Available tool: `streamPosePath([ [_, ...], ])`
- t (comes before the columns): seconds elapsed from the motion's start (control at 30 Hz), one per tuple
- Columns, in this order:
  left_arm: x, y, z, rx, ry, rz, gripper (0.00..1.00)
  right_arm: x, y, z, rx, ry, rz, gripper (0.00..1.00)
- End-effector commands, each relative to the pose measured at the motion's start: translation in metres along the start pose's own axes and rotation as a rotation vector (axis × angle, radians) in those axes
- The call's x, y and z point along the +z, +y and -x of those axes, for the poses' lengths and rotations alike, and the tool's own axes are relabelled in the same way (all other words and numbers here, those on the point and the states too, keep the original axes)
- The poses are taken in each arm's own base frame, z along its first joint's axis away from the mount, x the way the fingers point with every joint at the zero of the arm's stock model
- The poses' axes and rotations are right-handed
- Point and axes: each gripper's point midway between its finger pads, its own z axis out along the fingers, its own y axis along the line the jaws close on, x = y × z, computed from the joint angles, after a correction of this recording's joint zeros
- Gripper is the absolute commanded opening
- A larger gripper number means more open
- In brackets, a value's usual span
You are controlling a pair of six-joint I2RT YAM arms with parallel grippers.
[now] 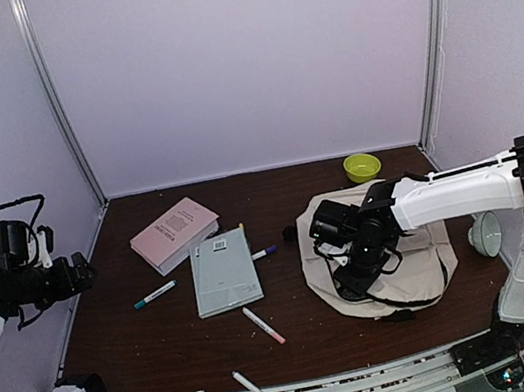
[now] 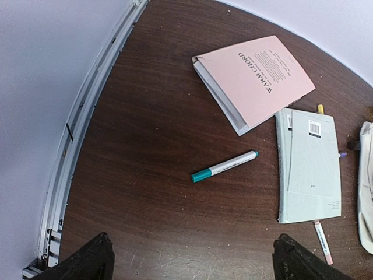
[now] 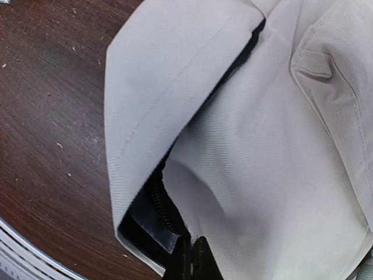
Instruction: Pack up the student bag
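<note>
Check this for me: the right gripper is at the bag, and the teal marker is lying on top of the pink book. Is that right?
No. The teal marker lies on the table, apart from the pink book; the left wrist view shows it. The right gripper is at the bag, as you said.

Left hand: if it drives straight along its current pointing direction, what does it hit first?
Most likely the teal-capped marker, lying nearly centred ahead of the open left hand, or the bare table just short of it; depth is unclear in the wrist view.
</note>
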Motion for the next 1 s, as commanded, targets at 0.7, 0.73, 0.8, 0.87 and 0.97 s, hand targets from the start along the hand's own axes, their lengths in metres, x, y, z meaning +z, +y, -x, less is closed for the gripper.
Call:
streamPosePath([
  [0.7, 0.002, -0.006, 0.002, 0.009, -0.006, -0.034, 0.97, -0.048, 0.039, 0.053, -0.081, -0.182, 0.076, 0.86],
  [0.73, 0.002, -0.006, 0.002, 0.01, -0.004, -0.035, 0.97, -0.054, 0.04, 0.046, -0.089, -0.185, 0.1, 0.88],
  [0.8, 0.002, -0.007, 0.002, 0.011, -0.004, -0.039, 0.97, -0.057, 0.039, 0.033, -0.099, -0.179, 0.121, 0.9],
  [0.87, 0.003, -0.008, 0.002, 0.014, -0.001, -0.046, 0.97, -0.058, 0.04, 0.02, -0.112, -0.169, 0.135, 0.9],
  [0.97, 0.004, -0.009, 0.001, 0.015, 0.007, -0.051, 0.97, -0.052, 0.044, 0.003, -0.139, -0.143, 0.149, 0.9],
])
